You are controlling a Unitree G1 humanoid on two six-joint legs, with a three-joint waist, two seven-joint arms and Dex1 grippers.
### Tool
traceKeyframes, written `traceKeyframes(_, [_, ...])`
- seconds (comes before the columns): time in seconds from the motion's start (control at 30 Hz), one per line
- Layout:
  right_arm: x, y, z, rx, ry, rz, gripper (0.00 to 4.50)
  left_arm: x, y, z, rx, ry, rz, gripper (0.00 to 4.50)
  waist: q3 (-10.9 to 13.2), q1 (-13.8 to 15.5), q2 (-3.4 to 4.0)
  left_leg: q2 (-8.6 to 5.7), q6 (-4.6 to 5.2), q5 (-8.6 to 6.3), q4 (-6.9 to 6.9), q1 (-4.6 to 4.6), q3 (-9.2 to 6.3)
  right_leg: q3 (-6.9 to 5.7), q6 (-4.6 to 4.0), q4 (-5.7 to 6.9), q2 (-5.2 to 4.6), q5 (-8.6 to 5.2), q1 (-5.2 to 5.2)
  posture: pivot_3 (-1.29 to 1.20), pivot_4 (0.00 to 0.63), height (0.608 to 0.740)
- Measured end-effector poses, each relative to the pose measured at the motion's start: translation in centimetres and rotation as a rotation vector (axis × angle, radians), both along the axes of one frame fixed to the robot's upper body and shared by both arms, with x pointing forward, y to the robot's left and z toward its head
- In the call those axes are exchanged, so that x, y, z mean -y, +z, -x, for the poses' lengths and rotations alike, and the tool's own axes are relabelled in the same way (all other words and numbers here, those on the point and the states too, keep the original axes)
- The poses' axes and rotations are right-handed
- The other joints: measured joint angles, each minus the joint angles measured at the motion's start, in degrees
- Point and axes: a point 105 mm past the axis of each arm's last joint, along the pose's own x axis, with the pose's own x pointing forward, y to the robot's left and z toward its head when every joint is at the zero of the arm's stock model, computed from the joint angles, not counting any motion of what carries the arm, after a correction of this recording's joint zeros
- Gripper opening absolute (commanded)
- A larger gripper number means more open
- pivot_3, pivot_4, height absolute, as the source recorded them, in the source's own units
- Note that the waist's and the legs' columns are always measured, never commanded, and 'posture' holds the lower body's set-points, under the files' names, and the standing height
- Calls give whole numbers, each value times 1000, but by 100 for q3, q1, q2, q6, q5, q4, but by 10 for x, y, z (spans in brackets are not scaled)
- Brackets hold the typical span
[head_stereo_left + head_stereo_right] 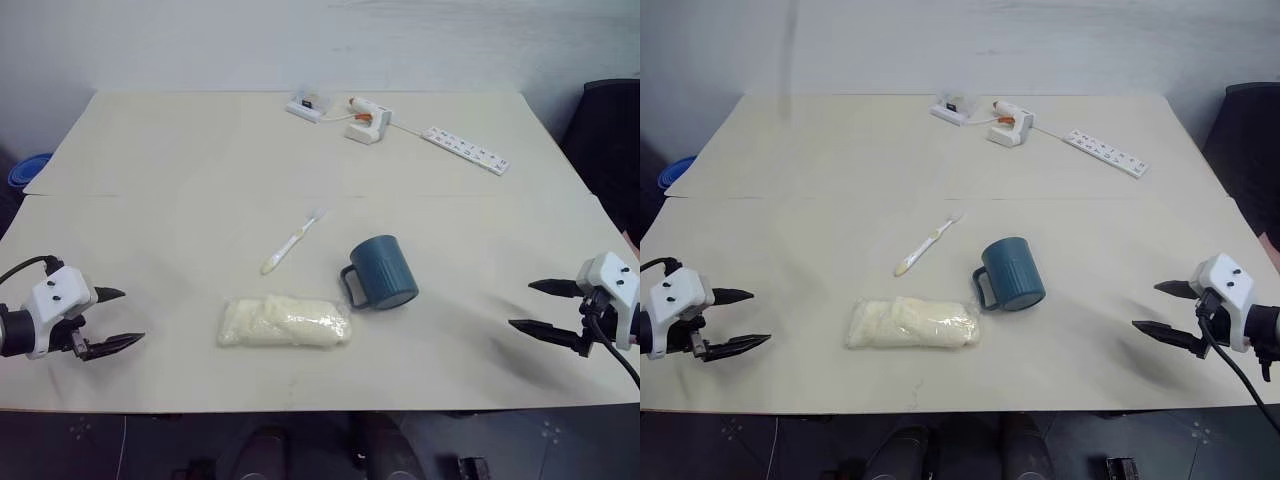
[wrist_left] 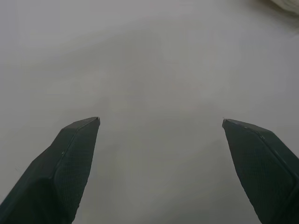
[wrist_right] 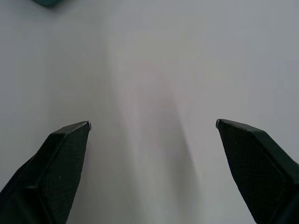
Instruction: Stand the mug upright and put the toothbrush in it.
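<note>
The dark teal mug (image 1: 383, 272) sits near the middle of the cream table (image 1: 180, 150), on its side, its handle toward my left; no opening shows. The white toothbrush (image 1: 293, 241) lies flat just beyond and left of it, bristled head pointing away. My left gripper (image 1: 133, 316) hovers open over the table's front left, far from both, with nothing between its fingers (image 2: 70, 158). My right gripper (image 1: 520, 305) hovers open at the front right, also with nothing in it. A teal sliver of the mug (image 3: 46, 2) shows in the right wrist view.
A clear bag of white material (image 1: 285, 322) lies in front of the toothbrush, left of the mug. At the far edge are a white power strip (image 1: 465, 149), a white corded device (image 1: 367, 122) and a small white box (image 1: 305, 105). A dark chair (image 1: 610, 140) stands at right.
</note>
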Motion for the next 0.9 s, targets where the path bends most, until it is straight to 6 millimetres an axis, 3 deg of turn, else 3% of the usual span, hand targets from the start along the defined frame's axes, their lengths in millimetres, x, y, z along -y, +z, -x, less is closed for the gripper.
traceKeyframes(0.5, [11, -7, -7, 4, -65, 12, 4482, 7, 0, 2, -29, -18, 23, 4500, 0, -4, 0, -1, 0, 0, 1, 3, 2, 1, 1, 6, -1, 0, 0, 0, 150, 740])
traceKeyframes(0.67, [9, -5, -7, -5, -95, 4, 4482, 19, 10, -9, -4, -25, 112, 4500, 0, 4, 1, -3, 0, 0, 7, 1, 2, 2, 1, 13, -2, 0, 0, 0, 150, 740])
traceKeyframes(0.8, [-14, 10, -4, -2, -73, -53, 4482, 47, 28, -13, -6, -88, 250, 4500, 1, 10, 1, -2, 0, 0, 10, -5, -5, 2, 2, 22, -3, 1, -3, 0, 150, 740])
traceKeyframes(0.9, [-63, 43, 4, 15, 40, -176, 4482, 86, 53, -8, -17, -229, 354, 4500, 1, 2, 0, 2, 0, 0, 13, -4, -44, 5, 2, 23, -1, 1, -3, 0, 150, 740])
